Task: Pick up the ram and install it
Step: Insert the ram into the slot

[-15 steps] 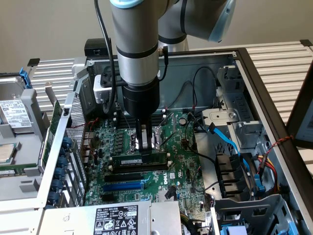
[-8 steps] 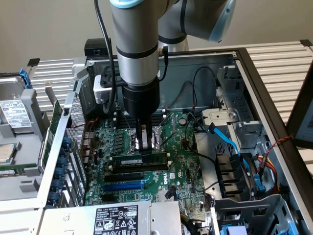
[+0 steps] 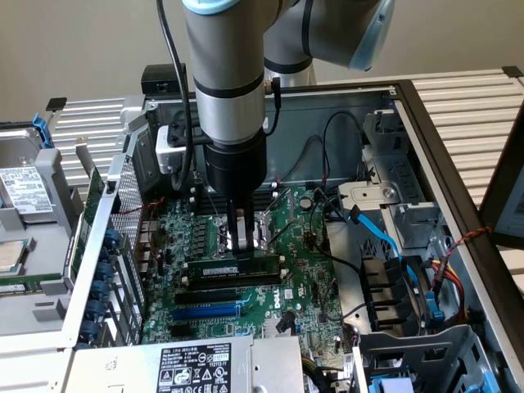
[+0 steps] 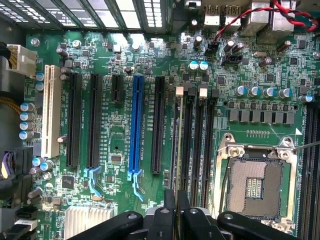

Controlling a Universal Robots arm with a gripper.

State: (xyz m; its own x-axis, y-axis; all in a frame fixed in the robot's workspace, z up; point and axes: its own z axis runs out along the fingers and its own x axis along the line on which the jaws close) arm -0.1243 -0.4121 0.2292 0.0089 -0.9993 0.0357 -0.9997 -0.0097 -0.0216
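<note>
Fingers nearest me, gripper pinching ram by upper edge; I see ram standing edgewise at black memory slots, just beside CPU socket, near motherboard middle.

exterior: high, oblique, farther | wrist: straight down, close | shared: motherboard (2 views)

Table: pale, slatted.
On it: open computer case.
Beside case, the exterior view's left: grey parts tray.
</note>
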